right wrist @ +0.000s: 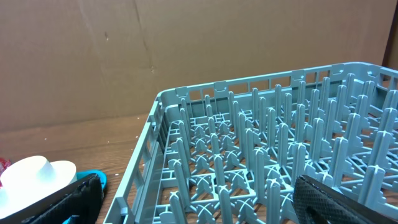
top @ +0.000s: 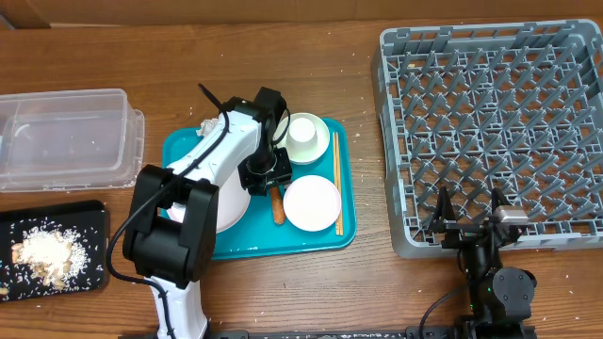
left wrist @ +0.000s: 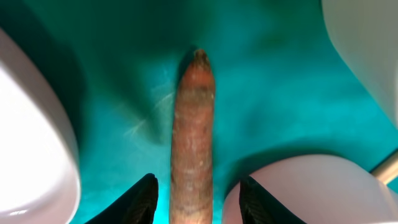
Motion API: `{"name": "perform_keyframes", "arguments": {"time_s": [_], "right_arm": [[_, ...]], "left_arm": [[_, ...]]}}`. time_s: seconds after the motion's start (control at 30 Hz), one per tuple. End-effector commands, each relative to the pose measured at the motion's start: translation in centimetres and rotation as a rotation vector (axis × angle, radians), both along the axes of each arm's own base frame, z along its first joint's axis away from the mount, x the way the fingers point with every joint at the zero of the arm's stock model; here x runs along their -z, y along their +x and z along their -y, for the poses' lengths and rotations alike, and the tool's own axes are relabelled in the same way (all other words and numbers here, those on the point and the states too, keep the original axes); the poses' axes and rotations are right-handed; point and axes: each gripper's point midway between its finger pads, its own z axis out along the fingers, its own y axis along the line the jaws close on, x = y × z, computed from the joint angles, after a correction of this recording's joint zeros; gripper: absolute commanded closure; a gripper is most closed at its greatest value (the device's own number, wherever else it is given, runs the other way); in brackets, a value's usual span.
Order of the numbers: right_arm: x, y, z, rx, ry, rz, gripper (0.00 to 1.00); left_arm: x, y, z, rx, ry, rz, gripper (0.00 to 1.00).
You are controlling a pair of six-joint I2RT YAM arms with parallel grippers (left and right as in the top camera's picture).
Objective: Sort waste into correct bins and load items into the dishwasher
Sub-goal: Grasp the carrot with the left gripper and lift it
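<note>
The orange carrot point(left wrist: 193, 124) lies flat on the teal tray point(top: 283, 243). It sits in the lane between a large white dish point(top: 236, 209) on its left and the small plate point(top: 312, 202) on its right. The cup point(top: 306, 137) stands just beyond it on the far side. The left hand point(left wrist: 198, 179) is down over the carrot with its fingers point(left wrist: 142, 199) half spread, one on each side. A sliver of teal shows between each fingertip and the carrot, so it straddles it without gripping. The large dish is mostly hidden under that arm.

The chopsticks point(top: 336, 184) lie along the tray's right edge, just beside the small plate. Left of the tray on the wooden counter point(top: 311, 56) stands the clear tub point(top: 66, 137). Nearer than the tub is the black tray point(top: 89, 217), which carries a heap of whitish-brown scraps point(top: 42, 250).

Off to the right stands the grey dish rack point(top: 490, 122). The right hand point(top: 470, 212) hangs at its near edge, fingers spread wide.
</note>
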Motion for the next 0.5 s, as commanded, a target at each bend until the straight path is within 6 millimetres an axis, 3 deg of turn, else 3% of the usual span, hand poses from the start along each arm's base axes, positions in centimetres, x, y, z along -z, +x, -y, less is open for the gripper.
{"name": "perform_keyframes", "arguments": {"time_s": [0.0,0.47], "right_arm": [[0.21,0.00,0.05,0.002,-0.003,0.003,0.00],[0.21,0.00,0.05,0.002,-0.003,0.003,0.00]], "left_arm": [[1.03,-0.49,-0.25,-0.027,0.017,-0.012,0.55],[1.88,-1.29,-0.83,-0.020,0.040,-0.027,0.59]]}}
